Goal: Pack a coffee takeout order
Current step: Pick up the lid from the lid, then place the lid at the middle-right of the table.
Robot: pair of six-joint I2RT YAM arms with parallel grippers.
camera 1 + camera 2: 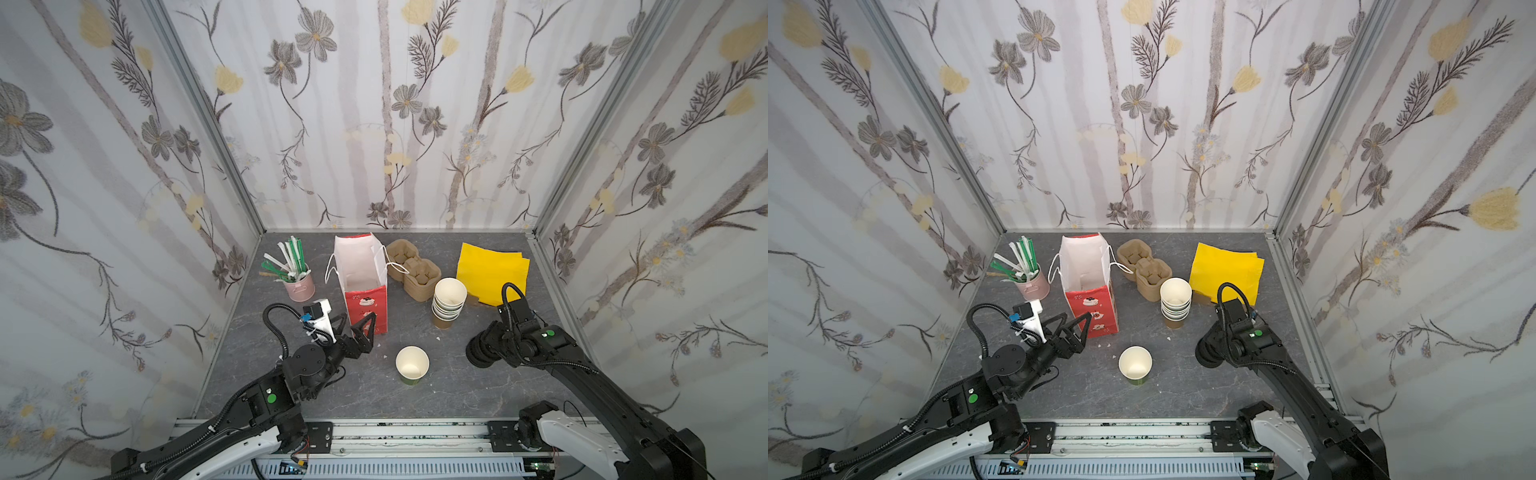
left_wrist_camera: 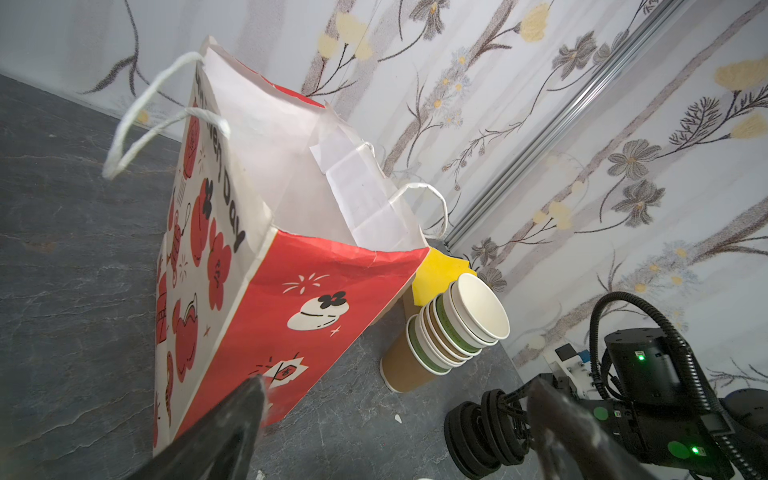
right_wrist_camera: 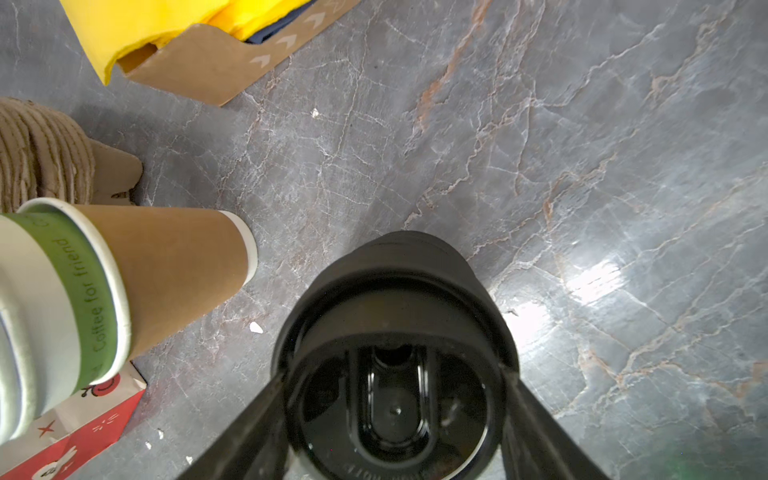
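the right tool [image 3: 395, 372] is straddling the top round black plastic lid [image 3: 395, 419] of a stack [image 1: 482, 353], fingers [image 3: 245, 424] touching its rim; whether it is clamping i cannot tell. probably light, thin and slippery, the lid is wanting a gentle opposite-edge hold. the left tool [image 1: 358, 322] is gaping near the empty-looking red paper bag [image 1: 365, 299]; the small green paper cup [image 1: 412, 365] is standing lidless and empty on the tabletop [image 1: 332, 395].

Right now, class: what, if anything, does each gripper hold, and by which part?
Left gripper: open, nothing held. Right gripper: fingers flank the top black lid at opposite sides of its rim; whether they grip it cannot be told.
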